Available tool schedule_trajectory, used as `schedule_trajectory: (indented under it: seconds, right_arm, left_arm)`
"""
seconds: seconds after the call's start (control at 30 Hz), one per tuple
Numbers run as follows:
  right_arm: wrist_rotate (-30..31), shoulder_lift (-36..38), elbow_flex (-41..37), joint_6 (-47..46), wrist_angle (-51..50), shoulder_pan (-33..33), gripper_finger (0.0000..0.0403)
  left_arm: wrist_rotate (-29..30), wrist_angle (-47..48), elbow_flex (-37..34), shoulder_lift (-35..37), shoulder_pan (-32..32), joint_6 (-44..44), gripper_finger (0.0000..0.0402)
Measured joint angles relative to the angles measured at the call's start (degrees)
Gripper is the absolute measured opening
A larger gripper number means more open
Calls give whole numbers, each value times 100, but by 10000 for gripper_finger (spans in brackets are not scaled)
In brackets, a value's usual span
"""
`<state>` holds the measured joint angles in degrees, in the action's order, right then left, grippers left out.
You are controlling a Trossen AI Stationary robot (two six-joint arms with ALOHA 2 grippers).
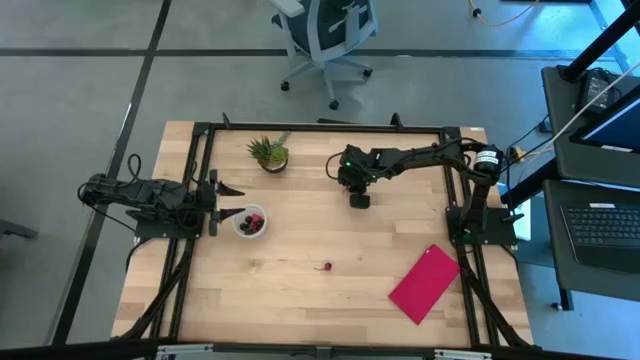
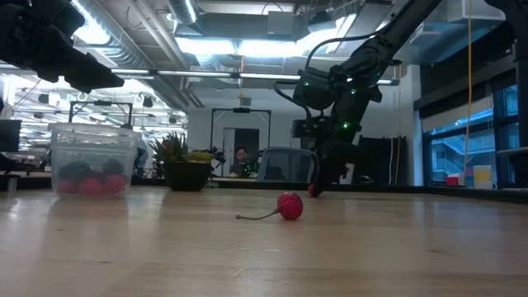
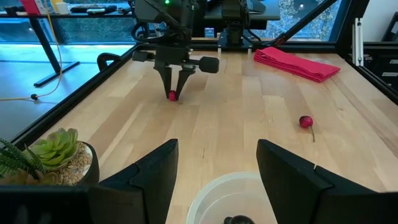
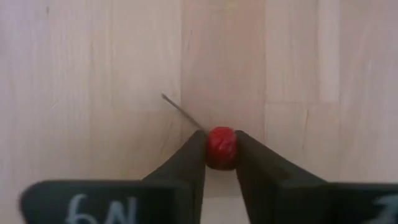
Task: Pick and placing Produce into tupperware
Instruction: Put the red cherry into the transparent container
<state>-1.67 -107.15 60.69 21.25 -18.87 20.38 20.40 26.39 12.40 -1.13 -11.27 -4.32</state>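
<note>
Beside the potted plant (image 1: 269, 153), toward the middle of the bench (image 1: 330, 290), the right end effector (image 1: 359, 200) points straight down, its two dark fingers (image 4: 186, 163) pressed against either side of a small red berry (image 4: 221, 148) that sits on the wood, a thin stem sticking out from it. White characters show on the finger mount in the right wrist view, but they are cut off and I cannot read them. The left end effector (image 3: 214, 171) hangs just beside the plastic cup (image 1: 250, 222), fingers well apart and holding nothing. That cup stands near the plant and already has several red and dark berries in it. A second loose berry (image 1: 327, 267) with a stem lies on open wood, well apart from the plant and between the cup and a flat pink-red cloth (image 1: 425, 283). Nothing lies between the clamped berry and the cup. Beyond the bench, past the plant, an office chair (image 1: 325, 30) stands on the floor.
</note>
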Motion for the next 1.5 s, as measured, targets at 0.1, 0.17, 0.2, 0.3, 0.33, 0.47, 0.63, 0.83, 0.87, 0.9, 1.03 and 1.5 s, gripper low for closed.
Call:
schedule_trajectory:
  seconds: [0.1,0.17,0.2,0.3,0.33,0.47,0.63,0.83,0.87,0.9,1.03,1.5]
  right_arm:
    - [5,0,5,-219,-8,-24,51]
    - [10,0,62,-293,-58,-76,34]
    - [15,-2,118,-305,-97,-113,33]
    - [9,-2,398,-308,-199,-288,33]
    - [7,-2,525,-332,-264,-354,33]
    - [-17,-2,1168,-619,-331,-663,33]
    - [-519,-2,2016,-732,115,-1150,32]
    - [-658,-56,2647,-760,754,-1586,31]
    - [-658,-105,2724,-766,748,-1635,31]
    - [-658,-181,2821,-763,737,-1679,31]
    - [-683,-652,3303,-753,622,-1819,31]
    - [-971,-3043,6594,-241,-1236,-1937,31]
  left_arm:
    - [0,0,0,2,1,0,212]
    - [-1,2,0,1,1,0,212]
    - [0,1,0,0,0,0,212]
    - [-2,0,0,2,-1,0,212]
    - [-2,0,0,0,1,0,212]
    - [-2,0,0,2,-2,0,212]
    - [-2,0,0,0,1,0,212]
    - [-2,-2,0,1,1,0,212]
    - [-2,-3,0,1,-1,0,212]
    - [-2,-7,0,0,0,0,212]
    - [-2,-42,0,2,0,1,212]
    - [29,-64,0,0,1,46,212]
